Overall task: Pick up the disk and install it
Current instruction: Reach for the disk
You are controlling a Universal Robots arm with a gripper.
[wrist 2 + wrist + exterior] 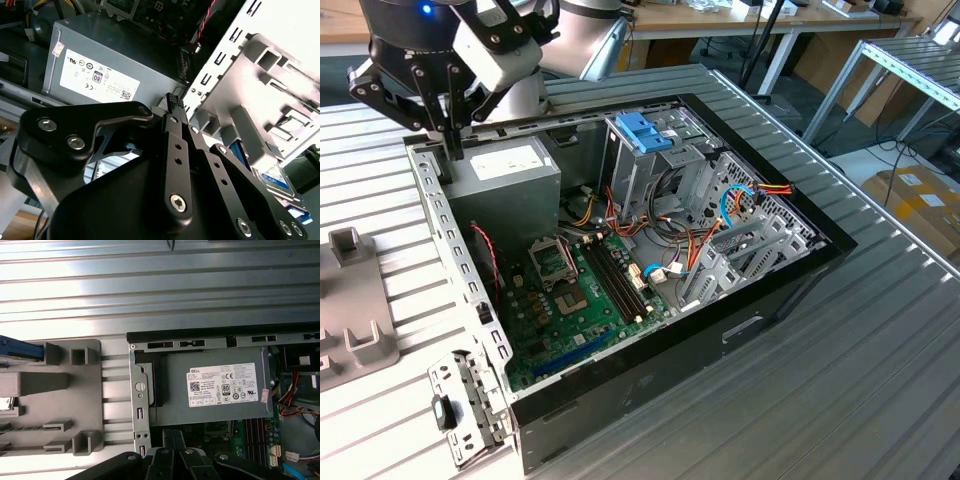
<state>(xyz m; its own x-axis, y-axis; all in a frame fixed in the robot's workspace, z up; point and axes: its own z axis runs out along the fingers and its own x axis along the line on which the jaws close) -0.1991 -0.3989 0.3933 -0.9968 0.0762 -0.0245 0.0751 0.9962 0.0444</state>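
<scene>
1. One black claw (451, 150) hangs over the rear corner of the open black computer case (790, 270). From here I read its two fingers as pressed together with nothing between them. In the second wrist view the fingertips (173, 100) meet the same way.
2. Its tips are just beside the grey metal power supply box (505, 165) with the white label, at the perforated rear panel. I cannot tell whether they touch anything.
3. The disk (280, 182), a thin flat drive in a light blue plastic carrier, sits in the grey plastic slotted holder (250, 125) outside the case.
4. That holder rests on the ribbed metal table (880, 380), just beside the case's rear wall. In the first wrist view the disk's blue edge (15, 351) is at the holder's end away from the case, apart from the claw.
5. Inside the case lies the green motherboard (570, 300). To the exterior view's right of the power supply box, a darker blue latch piece (645, 130) tops the grey metal drive cage (635, 180).
</scene>
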